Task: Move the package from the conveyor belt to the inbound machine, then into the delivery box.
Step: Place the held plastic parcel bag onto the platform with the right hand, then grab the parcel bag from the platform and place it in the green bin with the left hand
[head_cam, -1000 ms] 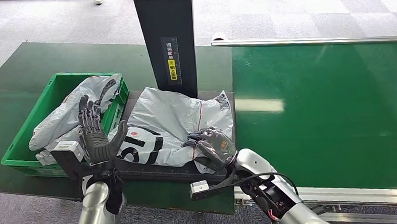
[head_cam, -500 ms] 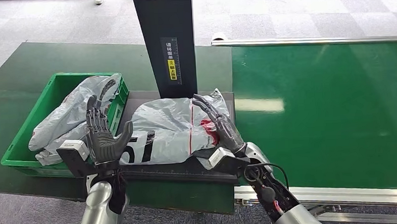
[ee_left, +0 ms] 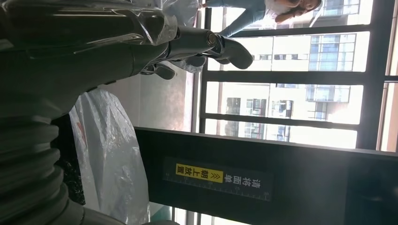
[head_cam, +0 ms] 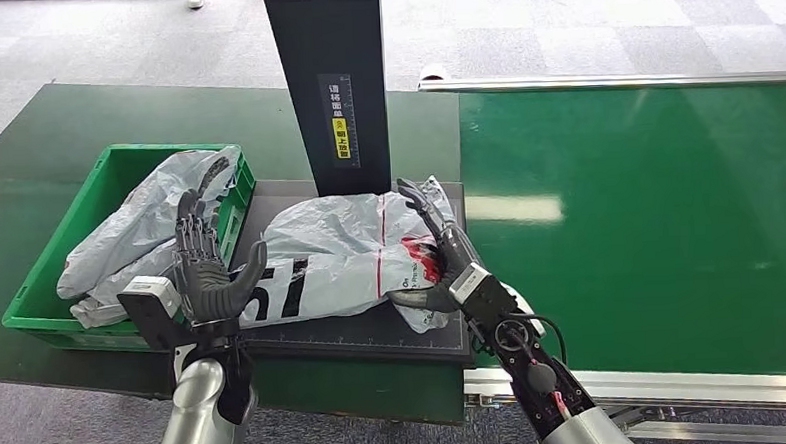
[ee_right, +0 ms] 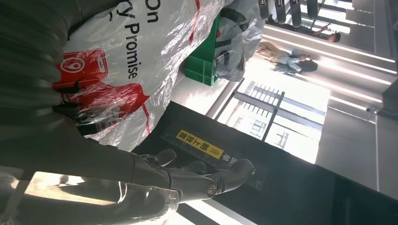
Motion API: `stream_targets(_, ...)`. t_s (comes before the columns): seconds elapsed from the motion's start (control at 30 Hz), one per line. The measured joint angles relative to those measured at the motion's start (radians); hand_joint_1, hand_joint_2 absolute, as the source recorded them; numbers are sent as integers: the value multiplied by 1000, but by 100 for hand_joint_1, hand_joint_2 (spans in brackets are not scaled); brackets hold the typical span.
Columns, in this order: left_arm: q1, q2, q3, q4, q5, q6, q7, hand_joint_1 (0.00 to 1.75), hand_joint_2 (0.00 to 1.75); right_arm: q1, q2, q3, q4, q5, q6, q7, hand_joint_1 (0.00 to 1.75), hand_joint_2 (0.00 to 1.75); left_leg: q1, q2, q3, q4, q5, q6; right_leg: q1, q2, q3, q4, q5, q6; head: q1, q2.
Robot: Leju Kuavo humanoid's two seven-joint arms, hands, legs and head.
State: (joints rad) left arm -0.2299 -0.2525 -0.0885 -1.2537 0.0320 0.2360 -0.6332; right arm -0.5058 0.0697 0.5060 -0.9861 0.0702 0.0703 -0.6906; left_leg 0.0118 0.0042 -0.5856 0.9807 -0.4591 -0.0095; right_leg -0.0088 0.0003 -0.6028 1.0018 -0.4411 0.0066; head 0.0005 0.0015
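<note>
The package (head_cam: 335,253), a grey-white plastic bag with black and red print, lies crumpled on the dark platform (head_cam: 374,333) of the inbound machine. My left hand (head_cam: 207,268) stands upright at its left end, fingers spread, palm towards the bag. My right hand (head_cam: 436,252) stands against its right end with fingers stretched up and the thumb by the bag's near corner. Neither hand grips it. The left wrist view has the left hand (ee_left: 187,44) beside the package (ee_left: 110,154). In the right wrist view the right hand (ee_right: 187,177) sits next to the printed package (ee_right: 141,51).
The green delivery box (head_cam: 96,200) holding other grey bags (head_cam: 139,228) stands just left of the platform. The machine's black column (head_cam: 328,85) rises behind the package. The green conveyor belt (head_cam: 649,221) stretches to the right. A person shows far off in both wrist views.
My right hand lifted off the package's near right corner and turned upright against its right end. The package bunched but stayed roughly where it was. My left hand drew slightly closer to it.
</note>
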Motion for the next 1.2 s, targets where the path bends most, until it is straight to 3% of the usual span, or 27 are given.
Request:
stream_targets(0.07,-1,0,-1,2,0,-2,0,0,175,0,3,-8,0,-43,50,16,0,175,0,0,0,0,0,0,0,0,0,0,0,0,0,0)
stream_targets(0.23,-13,2,-12,22,-32,-15,1,0,175,3,19,-72,15,-310,340,105,0,175,0,0,0,0,0,0,0,0,0,0,0,0,0,0)
stream_targets(0.33,-28,7,-32,50,-98,-25,13,0,175,-9,33,-120,50,-417,421,164,0,175,0,-1,0,0,0,0,0,0,0,0,0,0,0,0)
stream_targets(0.5,-56,14,-89,120,-263,-62,56,0,175,-42,48,-156,133,-465,497,236,0,175,0,0,0,0,0,0,0,0,0,0,0,0,0,0)
stream_targets(0.67,-82,15,-115,177,-335,-77,75,0,175,-75,53,-154,237,-508,677,360,0,175,0,-1,0,0,0,0,0,0,0,0,0,0,0,0)
stream_targets(0.77,-91,14,-115,189,-345,-85,79,0,175,-91,55,-145,292,-544,763,367,0,175,0,-1,-1,0,0,0,0,0,0,0,0,0,0,0)
stream_targets(0.87,-93,14,-112,191,-363,-95,93,0,175,-102,57,-141,319,-574,777,374,0,175,0,-1,-1,0,0,0,0,0,0,0,0,0,0,0)
stream_targets(0.97,-92,14,-110,189,-387,-113,101,0,175,-108,58,-140,326,-579,732,373,0,175,0,-1,-1,0,0,0,0,0,0,0,0,0,0,0)
stream_targets(1.13,-84,22,-134,192,-566,-175,168,0,175,-109,57,-145,305,-555,603,327,0,175,0,-1,0,0,0,0,0,0,0,0,0,0,0,0)
stream_targets(1.2,-82,26,-160,211,-685,-182,219,0,175,-100,57,-155,267,-502,491,289,0,175,0,-1,-1,0,0,0,0,0,0,0,0,0,0,0)
